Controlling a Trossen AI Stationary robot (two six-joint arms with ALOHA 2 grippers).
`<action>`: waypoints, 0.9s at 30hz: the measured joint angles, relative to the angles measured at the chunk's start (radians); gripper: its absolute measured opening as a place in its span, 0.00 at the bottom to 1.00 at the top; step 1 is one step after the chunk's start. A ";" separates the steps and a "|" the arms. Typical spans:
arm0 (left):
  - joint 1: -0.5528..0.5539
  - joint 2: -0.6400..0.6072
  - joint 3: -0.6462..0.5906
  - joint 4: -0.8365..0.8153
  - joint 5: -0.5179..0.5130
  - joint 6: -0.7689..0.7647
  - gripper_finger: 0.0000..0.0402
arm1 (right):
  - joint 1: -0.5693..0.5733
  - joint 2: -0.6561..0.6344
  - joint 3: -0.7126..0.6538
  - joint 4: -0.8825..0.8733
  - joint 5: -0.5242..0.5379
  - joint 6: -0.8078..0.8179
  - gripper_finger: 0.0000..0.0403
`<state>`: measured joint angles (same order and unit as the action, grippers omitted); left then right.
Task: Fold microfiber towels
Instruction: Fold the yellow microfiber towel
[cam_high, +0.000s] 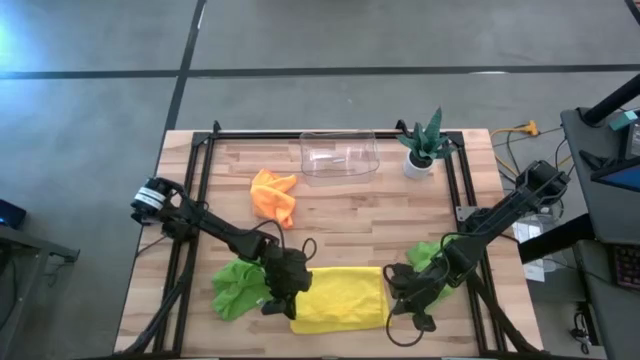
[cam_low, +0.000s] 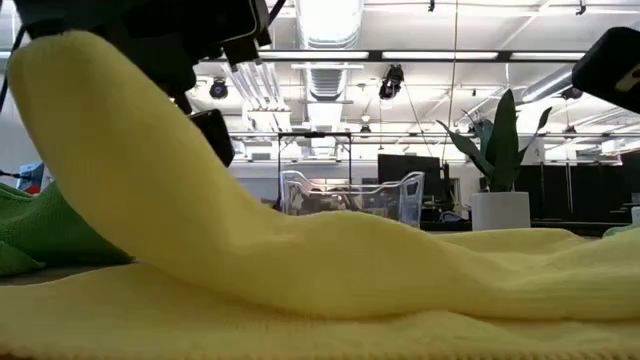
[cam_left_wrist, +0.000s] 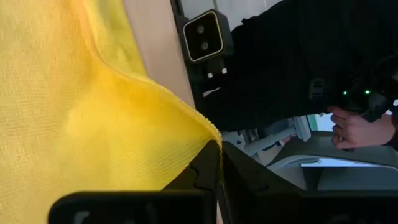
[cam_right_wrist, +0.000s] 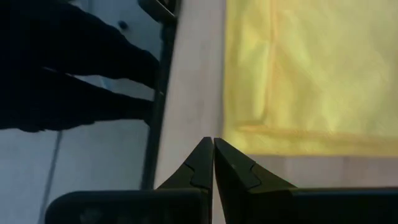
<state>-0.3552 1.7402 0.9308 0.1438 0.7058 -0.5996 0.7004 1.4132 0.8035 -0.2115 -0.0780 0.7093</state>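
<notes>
A yellow towel (cam_high: 340, 298) lies near the table's front edge, its left side raised (cam_low: 90, 90). My left gripper (cam_high: 285, 295) is shut on it there. My right gripper (cam_high: 398, 298) is shut with nothing between its fingers (cam_right_wrist: 213, 146), just off the towel's right side and above the bare wood beside a towel corner (cam_right_wrist: 249, 134). One lime green towel (cam_high: 235, 287) lies bunched to the left of the yellow one. Another (cam_high: 430, 258) lies partly under my right arm. An orange towel (cam_high: 273, 193) lies crumpled farther back. My left gripper pinches a hemmed corner (cam_left_wrist: 208, 134) on the yellow towel's left side between its two fingertips. The fingers come from the table's left, slanting down. That corner is lifted, and the cloth slopes slack down from it (cam_low: 250, 240) to the rest, which lies on the table.
A clear plastic bin (cam_high: 340, 155) stands at the back middle, with a spiky green plant in a white pot (cam_high: 422, 148) to its right. A black frame rail (cam_high: 205, 190) runs along the table's sides. A person's hand (cam_left_wrist: 351, 127) shows beyond the table.
</notes>
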 joint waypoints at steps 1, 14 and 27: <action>-0.001 0.006 0.000 0.016 0.000 -0.006 0.00 | 0.000 0.000 -0.005 0.026 0.000 0.006 0.02; -0.001 0.023 0.003 0.034 -0.002 -0.032 0.00 | -0.023 0.044 -0.056 0.070 -0.004 0.061 0.27; -0.001 0.023 0.002 0.036 -0.004 -0.053 0.00 | -0.069 0.223 -0.055 0.264 -0.106 0.059 0.34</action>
<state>-0.3565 1.7634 0.9329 0.1794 0.7021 -0.6525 0.6319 1.6358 0.7489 0.0528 -0.1836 0.7687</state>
